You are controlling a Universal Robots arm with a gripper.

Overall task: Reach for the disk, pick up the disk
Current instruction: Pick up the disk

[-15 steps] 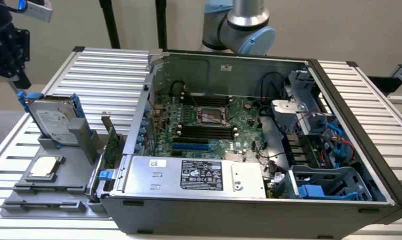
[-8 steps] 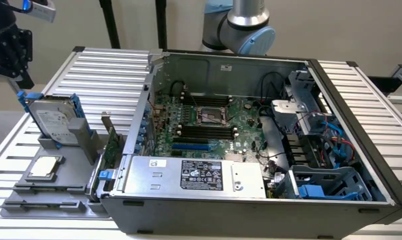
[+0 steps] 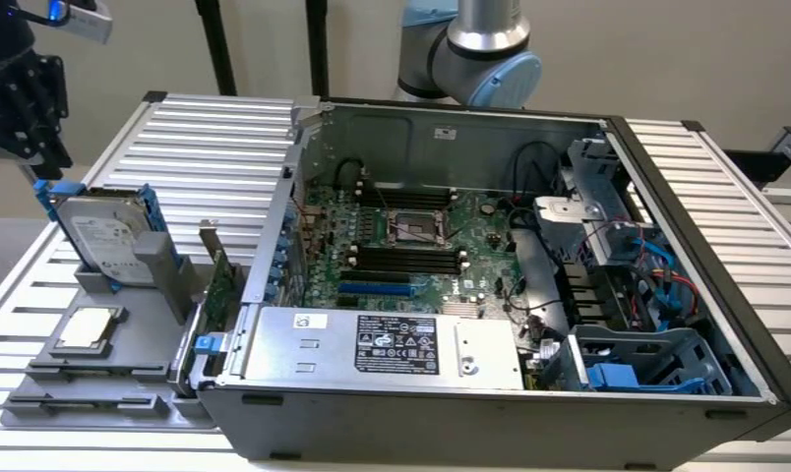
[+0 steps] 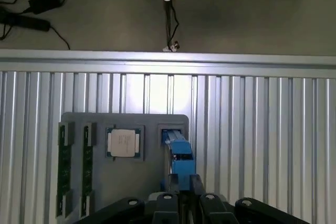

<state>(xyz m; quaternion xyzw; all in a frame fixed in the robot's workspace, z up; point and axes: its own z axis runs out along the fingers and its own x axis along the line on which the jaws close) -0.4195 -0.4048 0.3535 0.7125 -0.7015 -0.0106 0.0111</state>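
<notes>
The disk [image 3: 104,231] stands on edge in a grey holder [image 3: 159,270] on the slatted table [image 3: 212,128], directly beneath the pincer [image 3: 30,123], which hangs above it without touching. From where I stand I cannot tell whether the pincer is open or closed. The drive looks dense and rigid to me, heavy for its size, with smooth metal faces that could slip, and it would not like a knock. Its upper edge, nearest the pincer, seems the sensible place to grip, squeezing across the flat faces.

exterior: high oblique, wide | wrist: straight down | shared: tray [image 3: 41,385], disk [image 3: 100,231]
</notes>
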